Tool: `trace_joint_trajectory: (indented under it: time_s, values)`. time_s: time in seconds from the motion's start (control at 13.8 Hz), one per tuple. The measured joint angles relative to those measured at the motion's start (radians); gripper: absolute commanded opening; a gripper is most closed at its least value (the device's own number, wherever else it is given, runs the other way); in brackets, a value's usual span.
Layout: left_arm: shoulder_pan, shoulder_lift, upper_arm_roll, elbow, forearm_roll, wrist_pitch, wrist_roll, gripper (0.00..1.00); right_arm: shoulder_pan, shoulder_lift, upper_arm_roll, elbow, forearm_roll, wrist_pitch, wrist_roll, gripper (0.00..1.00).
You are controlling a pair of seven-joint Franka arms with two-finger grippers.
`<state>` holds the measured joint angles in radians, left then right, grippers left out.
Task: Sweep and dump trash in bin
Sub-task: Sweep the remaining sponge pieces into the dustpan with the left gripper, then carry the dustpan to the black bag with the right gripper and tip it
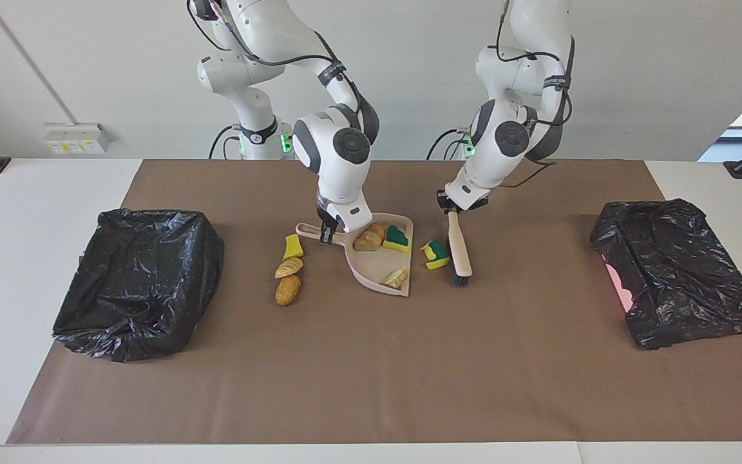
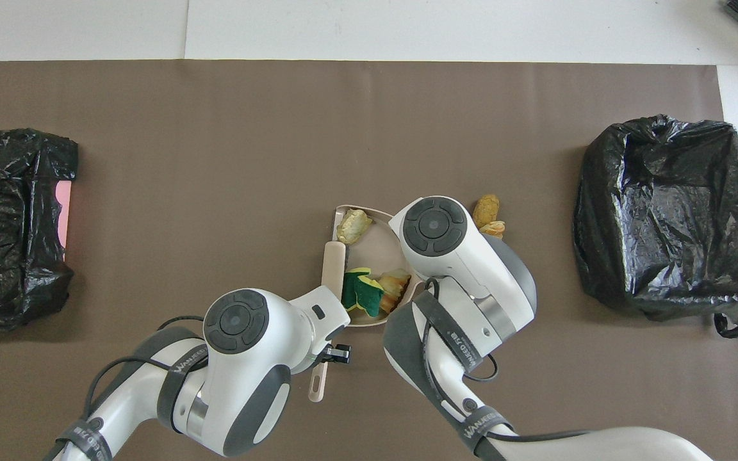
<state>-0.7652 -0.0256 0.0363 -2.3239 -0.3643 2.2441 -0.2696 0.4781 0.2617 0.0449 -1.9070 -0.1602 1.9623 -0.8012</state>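
A robotics lab: two white arms (image 1: pixel 339 148) bolted by a paper-covered table (image 1: pixel 42 193), bare walls

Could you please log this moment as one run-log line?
left hand: shut on brush, beside sponge scrap | right hand: shut on dustpan handle
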Motion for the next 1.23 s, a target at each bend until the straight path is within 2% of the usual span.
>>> trace_joint_trajectory:
  time_s: [0.29,0.58,0.8,1.01,1.23]
  values:
    - [-0.017,0.009,0.008,0.035,-0.017,0.013,-0.075,0.0,0.0,0.0,0.0,0.0,0.0,0.0,0.0,0.0]
    - [0.014,0.017,0.026,0.036,0.006,-0.01,-0.089,0.0,0.0,0.0,0.0,0.0,0.0,0.0,0.0,0.0]
    - [0.067,0.003,0.029,0.069,0.046,-0.124,-0.089,0.0,0.0,0.0,0.0,0.001,0.0,-0.003,0.0,0.0]
    - [0.084,-0.049,0.03,0.094,0.074,-0.24,-0.109,0.0,-0.013,-0.004,-0.002,0.016,-0.002,-0.052,0.0,0.0]
    - [0.08,-0.073,0.017,0.088,0.118,-0.269,-0.194,0.0,-0.046,-0.028,-0.003,0.027,-0.002,-0.087,-0.005,0.0]
